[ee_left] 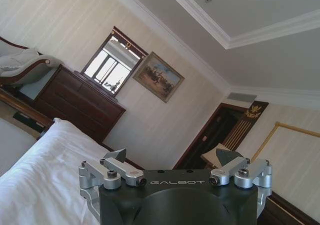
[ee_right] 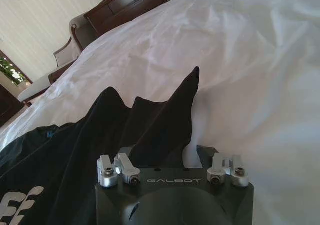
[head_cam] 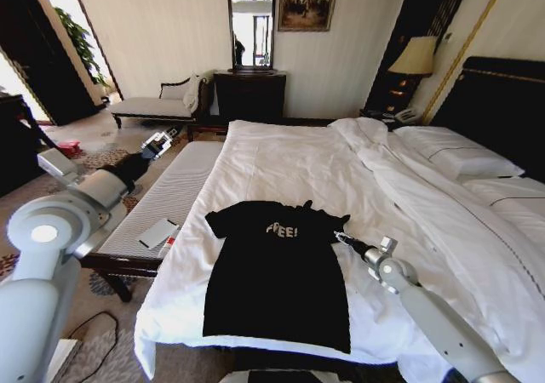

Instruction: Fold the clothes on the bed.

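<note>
The clothes are one black T-shirt point(head_cam: 277, 277) with white "FREE" lettering, lying flat on the bed point(head_cam: 281, 162) near its foot, collar toward the far wall. My right gripper point(head_cam: 341, 237) sits low on the sheet at the shirt's right sleeve. In the right wrist view the right gripper point(ee_right: 165, 152) is open, with the rumpled edge of the black sleeve point(ee_right: 165, 120) lying between and just ahead of its fingers. My left gripper point(head_cam: 157, 145) is held up off the bed, out over the bench. In the left wrist view the left gripper point(ee_left: 172, 157) is open and holds nothing.
A striped bench point(head_cam: 170, 187) runs along the bed's left side with a flat white item point(head_cam: 157, 232) on it. The rumpled white duvet point(head_cam: 426, 196) and pillows point(head_cam: 460, 153) lie on the right. A chaise point(head_cam: 157, 106) and a dark dresser point(head_cam: 249, 94) stand at the far wall.
</note>
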Motion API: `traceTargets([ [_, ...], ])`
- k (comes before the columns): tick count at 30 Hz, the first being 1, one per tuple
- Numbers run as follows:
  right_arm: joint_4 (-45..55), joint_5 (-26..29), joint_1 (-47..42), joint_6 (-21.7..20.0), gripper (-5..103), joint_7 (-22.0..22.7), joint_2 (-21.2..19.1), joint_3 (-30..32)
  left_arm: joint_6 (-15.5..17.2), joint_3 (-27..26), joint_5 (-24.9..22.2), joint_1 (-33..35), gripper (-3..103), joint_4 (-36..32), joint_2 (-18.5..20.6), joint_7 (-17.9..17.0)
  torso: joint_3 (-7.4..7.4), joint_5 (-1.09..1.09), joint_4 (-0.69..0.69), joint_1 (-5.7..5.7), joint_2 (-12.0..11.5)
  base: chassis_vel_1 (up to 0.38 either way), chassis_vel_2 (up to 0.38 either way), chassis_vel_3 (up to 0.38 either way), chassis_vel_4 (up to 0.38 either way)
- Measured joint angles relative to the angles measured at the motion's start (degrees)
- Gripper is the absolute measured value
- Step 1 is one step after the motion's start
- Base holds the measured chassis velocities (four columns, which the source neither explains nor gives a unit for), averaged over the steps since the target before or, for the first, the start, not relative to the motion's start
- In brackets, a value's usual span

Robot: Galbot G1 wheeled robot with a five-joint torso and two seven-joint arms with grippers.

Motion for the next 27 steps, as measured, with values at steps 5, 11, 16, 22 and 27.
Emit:
traceTargets([
  [5,0.19,-0.53,-0.50,0.26,53,-0.59,0.02,0.74,-0.05,0.21,0.16,-0.05,100,0.05,0.06,0.00,0.00,-0.01,0.01,0.00,0.00,0.000,0.000,0.000,0.000],
  [11,0.71,-1.35,-1.53,0.83,32,-0.53,0.04,1.76,-0.12,0.27,0.20,0.14,100,-0.16,0.23,-0.06,0.00,0.01,0.01,0.00,0.00,0.000,0.000,0.000,0.000],
  [16,1.32,-1.50,-2.37,1.31,15,-0.34,0.02,2.84,-0.17,0.19,0.20,0.12,100,-0.21,0.47,-0.08,0.00,0.00,0.01,-0.01,0.00,0.000,0.000,0.000,0.000],
  [22,2.64,-1.42,-4.11,1.85,1,0.30,-0.01,4.79,-0.19,0.11,0.18,0.06,100,-0.03,0.50,-0.09,0.00,0.01,0.01,-0.01,0.00,0.000,0.000,0.000,0.000],
  [27,4.23,-0.87,-6.69,1.92,0,0.65,-0.37,7.03,-0.19,0.02,0.16,-0.19,100,0.47,0.45,-0.06,0.00,0.00,0.01,-0.01,0.00,0.000,0.000,0.000,0.000],
])
